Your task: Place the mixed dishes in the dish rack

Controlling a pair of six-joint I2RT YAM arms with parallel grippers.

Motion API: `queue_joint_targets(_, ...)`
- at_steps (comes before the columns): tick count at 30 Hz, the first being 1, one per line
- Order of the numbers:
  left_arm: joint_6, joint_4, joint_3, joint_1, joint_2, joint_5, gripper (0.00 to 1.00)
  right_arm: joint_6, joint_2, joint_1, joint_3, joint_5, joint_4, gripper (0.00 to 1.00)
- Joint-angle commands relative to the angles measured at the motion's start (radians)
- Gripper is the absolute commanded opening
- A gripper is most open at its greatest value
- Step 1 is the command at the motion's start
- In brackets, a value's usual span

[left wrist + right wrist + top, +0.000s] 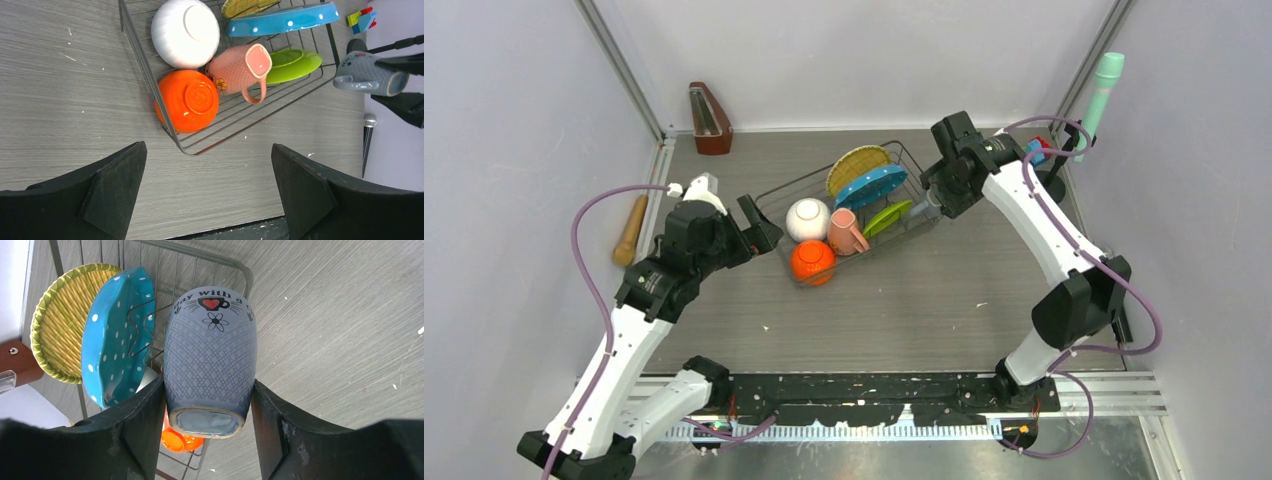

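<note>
The dark wire dish rack (148, 75) holds the white bowl (808, 219), the orange bowl (813, 262), the salmon-pink mug (847, 232), the lime green plate (886, 217), the teal-blue plate (871, 186) and the yellow woven plate (857, 165). My right gripper (207, 405) is shut on the small grey-blue mug (210, 357) and holds it on its side over the rack's right end, beside the teal-blue plate (117, 337). My left gripper (207, 175) is open and empty, just off the rack's left corner near the orange bowl (187, 100).
A wooden metronome (710, 118) stands at the back left corner. A wooden stick (631, 230) lies along the left wall. Coloured toy blocks (1036, 150) and a mint green cylinder (1104, 95) are at the back right, behind my right arm.
</note>
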Motion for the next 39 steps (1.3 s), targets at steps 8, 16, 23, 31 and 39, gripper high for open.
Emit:
queue_joint_targets(8, 0.040, 0.016, 0.024, 0.004, 0.040, 0.056, 0.99, -0.031, 0.160, -0.012, 0.173, -0.027, -0.018, 0.00)
queue_joint_targets(16, 0.065, 0.009, 0.020, 0.006, 0.040, 0.040, 0.99, -0.074, 0.228, -0.038, 0.173, -0.051, 0.011, 0.00)
queue_joint_targets(23, 0.065, 0.007, 0.016, 0.006, 0.043, 0.027, 0.99, -0.047, 0.280, -0.055, 0.135, -0.116, 0.048, 0.00)
queue_joint_targets(31, 0.054, 0.014, 0.011, 0.006, 0.040, 0.024, 0.99, 0.016, 0.314, -0.076, 0.064, -0.180, 0.114, 0.00)
queue_joint_targets(39, 0.046, 0.012, 0.007, 0.006, 0.038, 0.023, 0.99, 0.055, 0.294, -0.103, 0.015, -0.233, 0.180, 0.23)
